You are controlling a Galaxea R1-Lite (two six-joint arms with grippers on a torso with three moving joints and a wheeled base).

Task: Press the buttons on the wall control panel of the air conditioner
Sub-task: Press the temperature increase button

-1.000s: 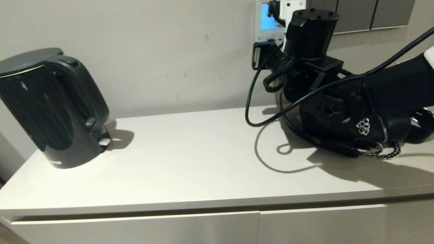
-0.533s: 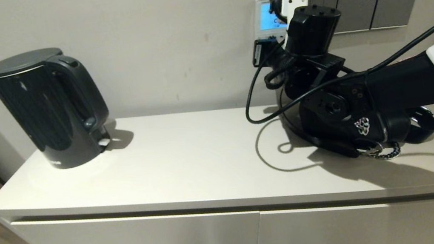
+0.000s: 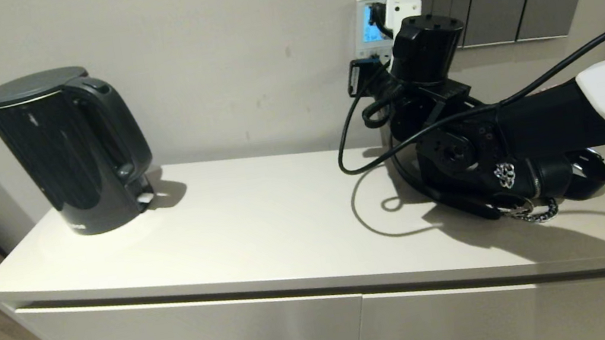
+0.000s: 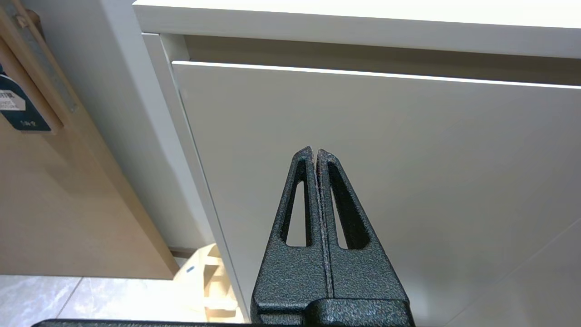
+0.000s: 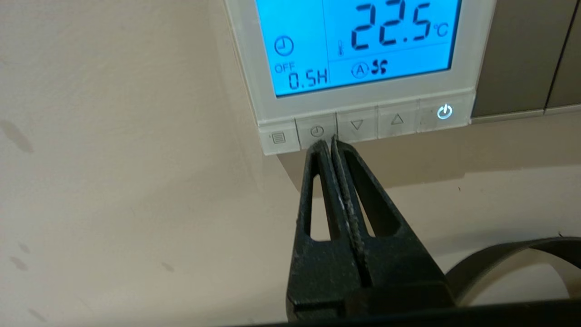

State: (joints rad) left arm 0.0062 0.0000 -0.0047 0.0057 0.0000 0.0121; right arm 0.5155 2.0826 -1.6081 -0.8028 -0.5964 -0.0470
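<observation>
Thermostat [image 5: 363, 97]: white frame, screen lit blue with dark digits. Buttons [image 5: 358, 125]: white, grey symbols. Switch plates [image 3: 518, 10] beside the thermostat: grey. Kettle [image 3: 69, 151]: glossy black. Surface [image 3: 262, 224]: white.

One wall control panel [image 5: 363, 68], five buttons [image 5: 357, 125], one kettle [image 3: 69, 151], two claws [image 5: 327, 144].

The right arm [image 3: 513, 132] is reaching up from the right over the white tabletop [image 3: 262, 224], its end effector [image 3: 378, 32] sitting against the wall control panel [image 3: 368, 25], whose screen is glowing blue. Grey switch plates [image 3: 519, 11] are lining the wall just beside the panel. A black kettle [image 3: 69, 151] is standing well apart on the tabletop's left.
</observation>
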